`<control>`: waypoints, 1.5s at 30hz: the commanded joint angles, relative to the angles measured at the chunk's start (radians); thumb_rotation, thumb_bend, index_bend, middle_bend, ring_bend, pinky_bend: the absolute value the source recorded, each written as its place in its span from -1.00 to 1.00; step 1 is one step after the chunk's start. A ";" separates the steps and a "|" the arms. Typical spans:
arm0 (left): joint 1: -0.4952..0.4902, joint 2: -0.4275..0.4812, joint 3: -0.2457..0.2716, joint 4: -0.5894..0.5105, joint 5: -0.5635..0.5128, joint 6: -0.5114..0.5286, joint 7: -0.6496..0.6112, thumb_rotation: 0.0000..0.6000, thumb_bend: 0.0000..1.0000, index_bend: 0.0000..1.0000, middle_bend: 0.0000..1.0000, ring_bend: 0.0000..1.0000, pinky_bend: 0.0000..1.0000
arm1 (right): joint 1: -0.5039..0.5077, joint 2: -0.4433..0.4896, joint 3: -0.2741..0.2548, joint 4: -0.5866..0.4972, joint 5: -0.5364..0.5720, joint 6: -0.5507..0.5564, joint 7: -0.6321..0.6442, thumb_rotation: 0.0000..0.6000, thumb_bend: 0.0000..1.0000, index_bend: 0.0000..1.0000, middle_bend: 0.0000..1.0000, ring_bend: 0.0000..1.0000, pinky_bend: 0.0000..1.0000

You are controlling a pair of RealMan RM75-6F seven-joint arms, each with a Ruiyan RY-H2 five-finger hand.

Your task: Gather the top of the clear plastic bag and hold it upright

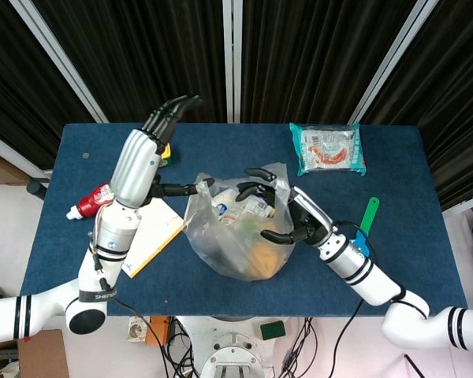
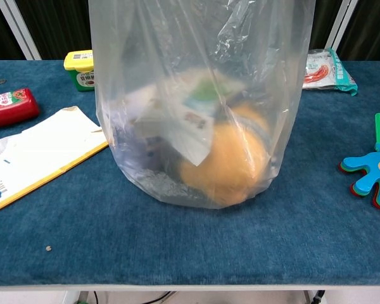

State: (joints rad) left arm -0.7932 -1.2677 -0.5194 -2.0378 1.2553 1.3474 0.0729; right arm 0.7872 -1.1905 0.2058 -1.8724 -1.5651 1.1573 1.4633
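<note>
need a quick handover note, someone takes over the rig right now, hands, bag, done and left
Left hand: raised at the bag's left side, only the thumb reaching into the rim, the other fingers pointing up and away.
Right hand: at the bag's right rim, fingers curled around the plastic there.
Clear plastic bag: stands mid-table with its bottom resting on the blue table, holding a round orange item and packets. Its mouth is open wide between the two hands.
Done: the rim is held open and the bag stands up.
Left: bring the hands together to bunch the top closed, then keep it upright.
</note>
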 commanded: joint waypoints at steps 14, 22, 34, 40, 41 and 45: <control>-0.042 -0.015 -0.004 -0.035 -0.017 0.005 0.119 1.00 -0.98 -0.85 -0.68 -0.81 -0.68 | 0.056 -0.076 0.019 0.010 0.017 -0.086 -0.067 0.87 -0.58 -0.70 -0.44 -0.77 -0.75; -0.058 -0.019 0.000 -0.047 -0.039 0.000 0.163 1.00 -0.98 -0.85 -0.68 -0.81 -0.68 | 0.083 -0.113 0.034 0.009 0.015 -0.105 -0.105 0.87 -0.58 -0.70 -0.44 -0.77 -0.75; -0.083 -0.030 -0.001 -0.052 -0.064 -0.006 0.202 1.00 -0.98 -0.85 -0.68 -0.81 -0.68 | 0.105 -0.126 0.050 0.006 0.045 -0.144 -0.141 0.87 -0.58 -0.58 -0.45 -0.77 -0.76; -0.088 -0.018 -0.020 -0.038 -0.098 -0.003 0.212 1.00 -0.98 -0.85 -0.68 -0.81 -0.68 | 0.092 -0.131 0.034 -0.012 0.013 -0.122 -0.155 0.87 -0.58 -0.57 -0.46 -0.77 -0.77; -0.087 -0.017 -0.021 -0.036 -0.101 -0.001 0.209 1.00 -0.98 -0.85 -0.68 -0.81 -0.68 | 0.089 -0.131 0.033 -0.013 0.014 -0.118 -0.158 0.87 -0.58 -0.57 -0.46 -0.77 -0.77; -0.083 -0.014 -0.020 -0.035 -0.099 0.003 0.194 1.00 -0.98 -0.85 -0.68 -0.81 -0.68 | 0.081 -0.130 0.034 -0.019 0.022 -0.108 -0.168 0.88 -0.58 -0.57 -0.47 -0.78 -0.77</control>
State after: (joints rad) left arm -0.8772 -1.2822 -0.5402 -2.0727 1.1538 1.3492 0.2691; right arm 0.8695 -1.3212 0.2395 -1.8904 -1.5448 1.0480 1.2969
